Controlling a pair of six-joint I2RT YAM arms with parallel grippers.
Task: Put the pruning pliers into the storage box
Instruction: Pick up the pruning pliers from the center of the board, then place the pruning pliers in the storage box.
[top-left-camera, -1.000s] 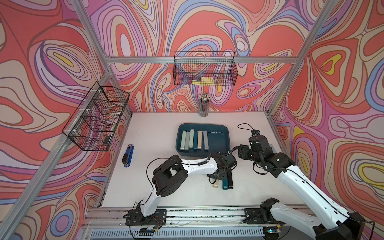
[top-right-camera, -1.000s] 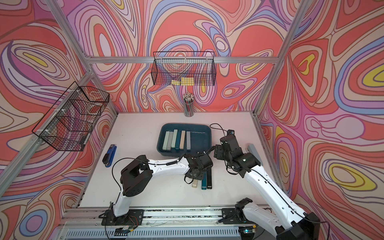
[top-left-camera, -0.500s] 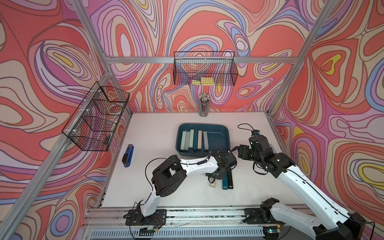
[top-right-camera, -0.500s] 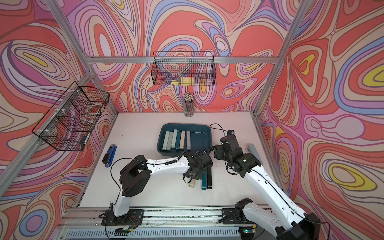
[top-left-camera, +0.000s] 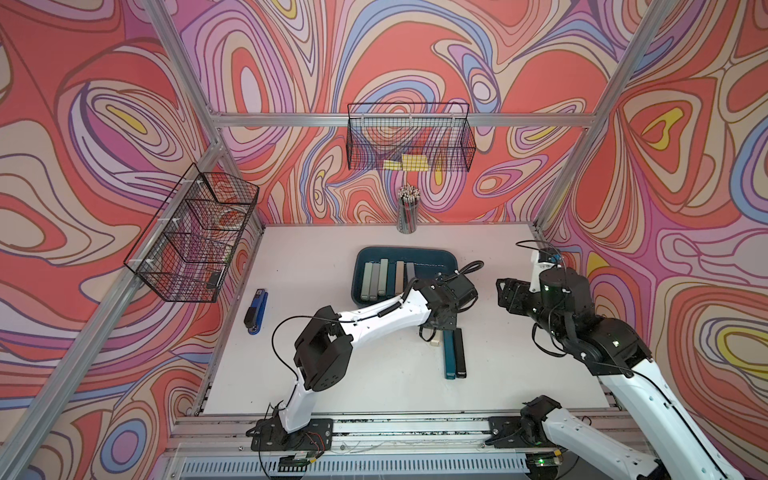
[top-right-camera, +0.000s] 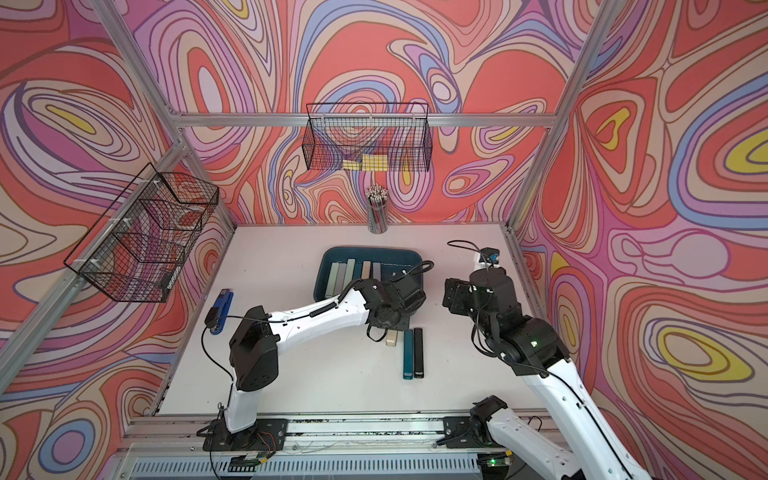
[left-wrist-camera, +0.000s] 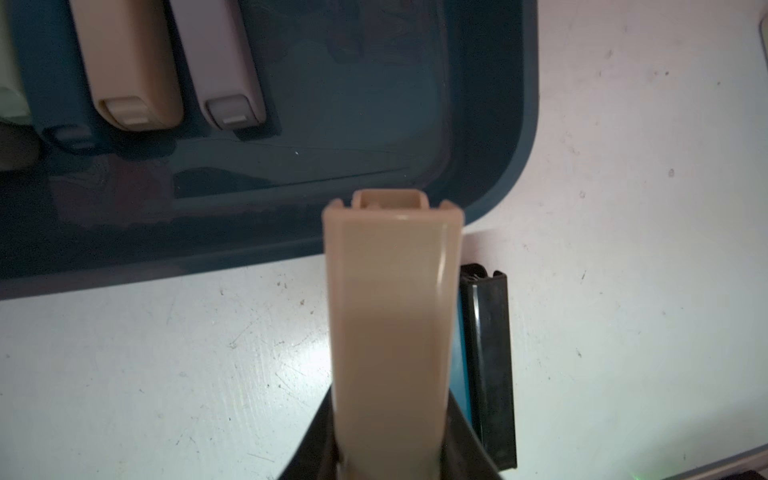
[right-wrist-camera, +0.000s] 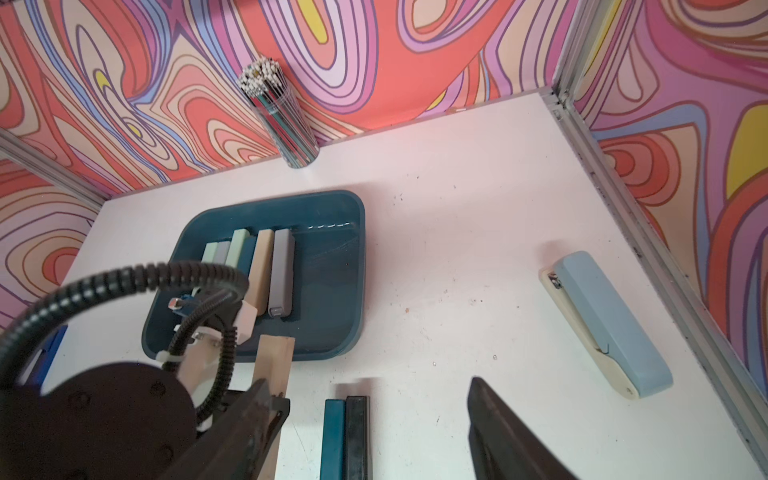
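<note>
White table lay inside walls of swirling red, pink and purple. At the bottom centre of the left wrist frame, the left gripper was clamped on a beige bar, its black fingers pressing the bar's two long sides. The bar's free end overlapped the near rim of the box in that view; whether it touched the rim could not be told.

Just right of the held bar, a teal bar and a black bar lay side by side, touching, on the table below the box in both top views. Inside the box, in its left half, a row of bars lay parallel: pale green, grey, green, beige and grey, with a dark teal one among them that was hard to tell from the floor.

Right of centre in a top view, the right gripper hung near the box's right edge, jaws apart with nothing between them. In the right wrist frame its fingers flanked the teal and black bars lying beyond.

A pale blue stapler lay at the right of that frame, near the wall rail. A blue-and-black stapler lay at left centre of a top view. A pencil cup stood at the back wall above the box, and wire baskets hung on the walls.
</note>
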